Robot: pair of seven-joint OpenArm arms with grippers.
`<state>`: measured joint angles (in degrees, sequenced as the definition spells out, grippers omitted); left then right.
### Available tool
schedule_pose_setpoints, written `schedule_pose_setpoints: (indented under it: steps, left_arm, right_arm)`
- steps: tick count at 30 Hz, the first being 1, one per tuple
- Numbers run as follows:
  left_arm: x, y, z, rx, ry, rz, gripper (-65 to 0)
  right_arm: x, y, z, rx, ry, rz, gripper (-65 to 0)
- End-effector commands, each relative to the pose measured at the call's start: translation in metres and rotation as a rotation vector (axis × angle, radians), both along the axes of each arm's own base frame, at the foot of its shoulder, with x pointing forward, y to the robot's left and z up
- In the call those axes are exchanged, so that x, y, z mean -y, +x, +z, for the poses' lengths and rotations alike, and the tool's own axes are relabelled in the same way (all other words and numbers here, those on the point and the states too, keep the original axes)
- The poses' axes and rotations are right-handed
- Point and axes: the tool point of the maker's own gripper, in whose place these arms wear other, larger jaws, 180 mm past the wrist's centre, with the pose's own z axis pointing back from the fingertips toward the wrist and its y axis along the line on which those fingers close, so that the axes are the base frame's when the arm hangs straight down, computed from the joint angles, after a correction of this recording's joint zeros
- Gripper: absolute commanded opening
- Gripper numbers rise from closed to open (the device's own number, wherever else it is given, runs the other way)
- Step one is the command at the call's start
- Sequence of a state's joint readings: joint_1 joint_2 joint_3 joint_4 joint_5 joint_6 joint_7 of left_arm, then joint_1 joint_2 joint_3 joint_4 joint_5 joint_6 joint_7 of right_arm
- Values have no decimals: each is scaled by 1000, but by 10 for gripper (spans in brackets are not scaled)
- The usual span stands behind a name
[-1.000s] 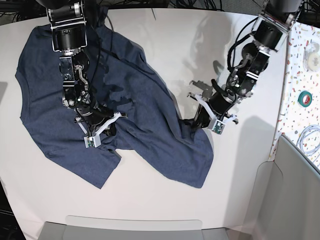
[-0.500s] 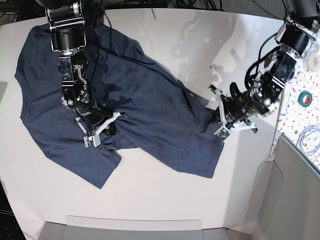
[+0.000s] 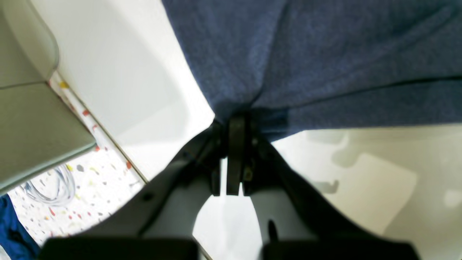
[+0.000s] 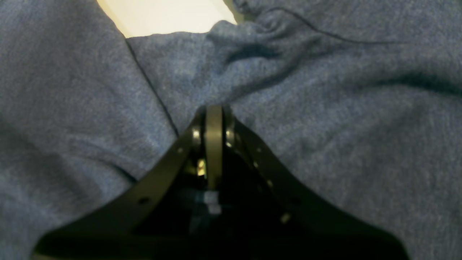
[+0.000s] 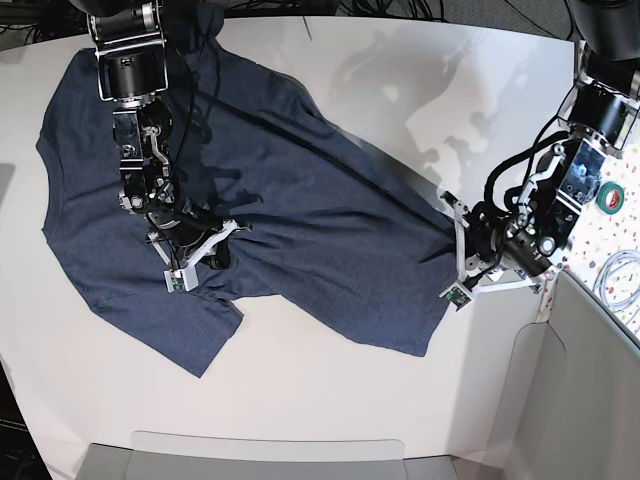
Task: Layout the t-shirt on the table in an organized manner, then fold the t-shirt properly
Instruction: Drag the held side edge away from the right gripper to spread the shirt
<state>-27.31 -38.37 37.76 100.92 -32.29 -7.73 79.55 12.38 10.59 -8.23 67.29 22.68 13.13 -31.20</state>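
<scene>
The dark navy t-shirt lies on the white table, stretched from the far left toward the right. My right gripper is shut on a bunched fold near the shirt's middle; the right wrist view shows its closed tips buried in blue cloth. At the right, my left gripper is shut on the shirt's edge. In the left wrist view its tips pinch the cloth well above the table. No lettering shows.
A speckled surface borders the table's right edge, carrying a green tape roll and a coiled white cable. A grey panel stands at the lower right, and a grey tray sits along the near edge.
My left gripper has dragged the shirt's edge to the right, toward the table's right side, pulling the cloth flatter and wider. My right gripper has stayed shut at nearly the same spot.
</scene>
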Motion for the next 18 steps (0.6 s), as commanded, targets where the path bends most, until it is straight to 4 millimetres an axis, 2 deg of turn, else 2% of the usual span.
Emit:
schedule_pose_setpoints:
  steps: [1,5,13,16,18]
  left_arm:
    - [-7,7,12,33,17,9,-650]
    - [-7,3,7,17,19,9,-650]
    - [-12,-47,-43,-135,29,13,-650]
    - [-15,-60,-52,-168,37,16,-650]
    - [-16,-61,-53,-171,37,20,-650]
  right_arm:
    - [19,-38,-43,-217,-109,3,-650]
    - [21,-38,-43,-216,-109,-3,-650]
    - [28,-36,-40,-207,-122,-10,-650]
    - [28,-35,-40,-205,-122,-10,-650]
    - [29,-35,-40,-207,-123,-11,-650]
